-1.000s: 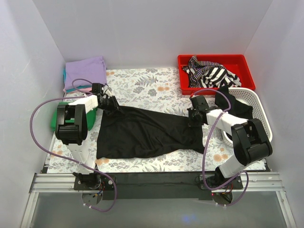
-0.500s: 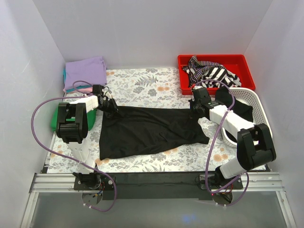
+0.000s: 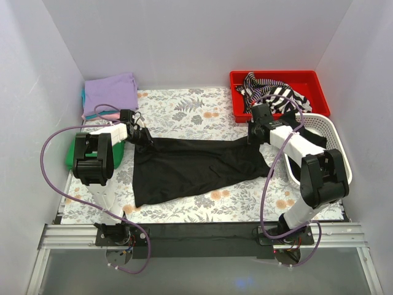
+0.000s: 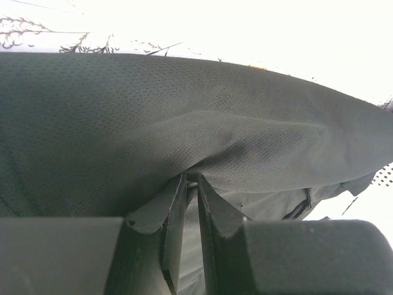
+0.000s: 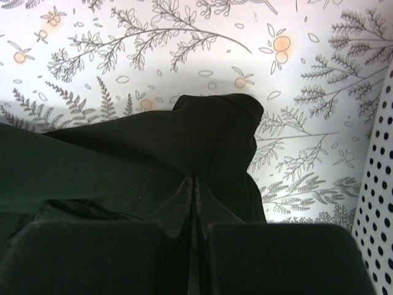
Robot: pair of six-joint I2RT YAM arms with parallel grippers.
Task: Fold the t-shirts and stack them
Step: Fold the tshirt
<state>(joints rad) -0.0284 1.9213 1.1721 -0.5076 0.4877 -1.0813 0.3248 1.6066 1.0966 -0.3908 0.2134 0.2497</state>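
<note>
A black t-shirt point(image 3: 196, 165) lies stretched across the flowered table cover, pulled taut along its far edge between both grippers. My left gripper point(image 3: 143, 136) is shut on its far left corner; in the left wrist view the fabric point(image 4: 184, 123) bunches between the tips of that gripper point(image 4: 191, 178). My right gripper point(image 3: 253, 136) is shut on the far right corner, and the right wrist view shows the black cloth point(image 5: 153, 153) pinched in that gripper point(image 5: 195, 179). A folded stack with a lavender t-shirt point(image 3: 110, 92) on top, teal and pink edges under it, sits at the far left.
A red bin point(image 3: 319, 89) holding striped black-and-white clothes stands at the far right. A white perforated basket point(image 3: 334, 138) with dark clothing is beside my right arm. A green object point(image 3: 69, 157) lies under my left arm. Walls enclose the table.
My right gripper has drawn the shirt's far edge toward the back, the left one staying in place. The shirt's near edge has slid back with it on the right. My left gripper tightened on the cloth.
</note>
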